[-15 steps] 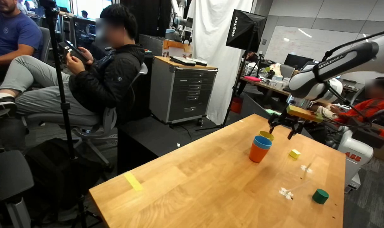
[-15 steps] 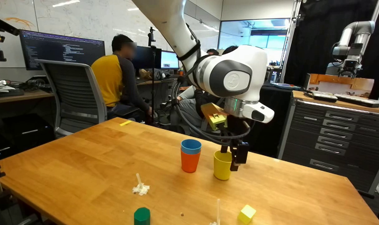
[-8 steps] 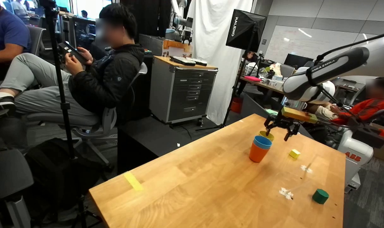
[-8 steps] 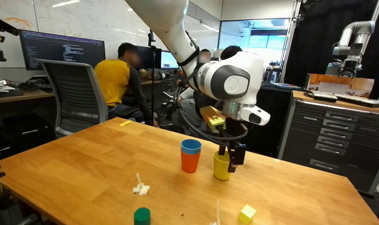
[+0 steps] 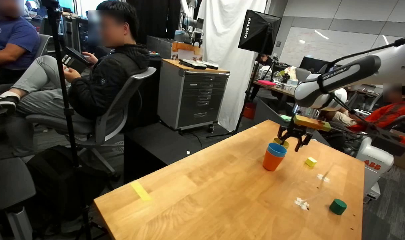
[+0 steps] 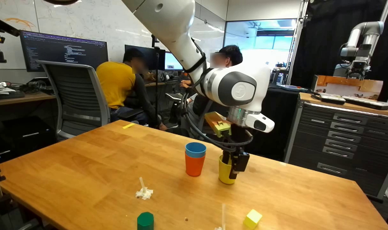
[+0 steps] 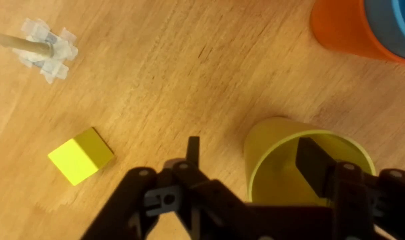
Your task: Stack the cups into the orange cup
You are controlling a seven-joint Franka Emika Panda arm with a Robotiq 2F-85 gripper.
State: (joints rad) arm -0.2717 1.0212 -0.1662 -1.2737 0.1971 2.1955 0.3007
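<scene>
The yellow cup [image 7: 266, 136] stands upright on the table. One finger of my gripper [image 7: 251, 155] reaches down inside its mouth, and the other finger [image 7: 193, 150] hangs outside its wall. A gap shows between the outer finger and the cup, so the jaws are apart around the near wall without gripping it. In an exterior view the gripper [image 6: 229, 167] partly covers the yellow cup [image 6: 224, 172]. Beside it, the orange cup [image 6: 194, 166] stands upright with the blue cup [image 6: 195, 150] nested in it, its blue rim showing above the orange one.
A small yellow block [image 7: 80, 156] lies near the yellow cup. Thin pale sticks rise from taped spots [image 6: 144, 193] on the wooden table [image 6: 95, 172]. A green block [image 5: 338, 206] sits near the table's edge. Drawers [image 6: 341, 137] stand behind.
My gripper has moved down and toward the yellow cup, so one finger now sits inside its mouth. The jaws have narrowed somewhat. The cups have stayed in place.
</scene>
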